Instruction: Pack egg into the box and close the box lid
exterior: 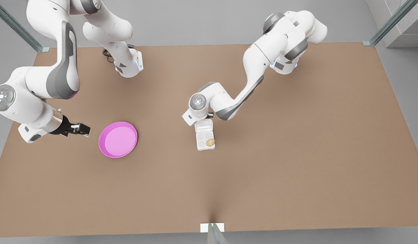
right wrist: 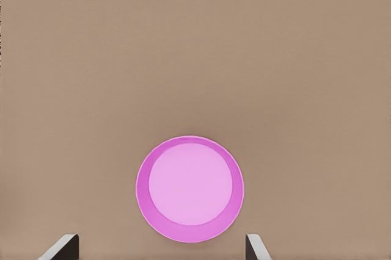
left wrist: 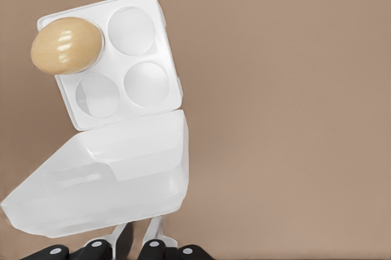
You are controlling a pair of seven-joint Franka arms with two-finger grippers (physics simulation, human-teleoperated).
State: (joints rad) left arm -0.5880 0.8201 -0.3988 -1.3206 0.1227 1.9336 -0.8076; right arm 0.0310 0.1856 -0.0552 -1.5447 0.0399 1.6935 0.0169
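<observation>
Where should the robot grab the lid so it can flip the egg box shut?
Probably the box lid by its free edge, opposite the hinge where it meets the box, coming from the side away from the cups. The lid stands partly raised, so that edge sticks out. The left gripper is right at that edge. The egg sits in a corner cup. The right gripper waits open beside the pink plate.

A brown table [exterior: 297, 162] carries a pink plate [exterior: 118, 139] and, well apart from it, a white box [exterior: 205, 139].
</observation>
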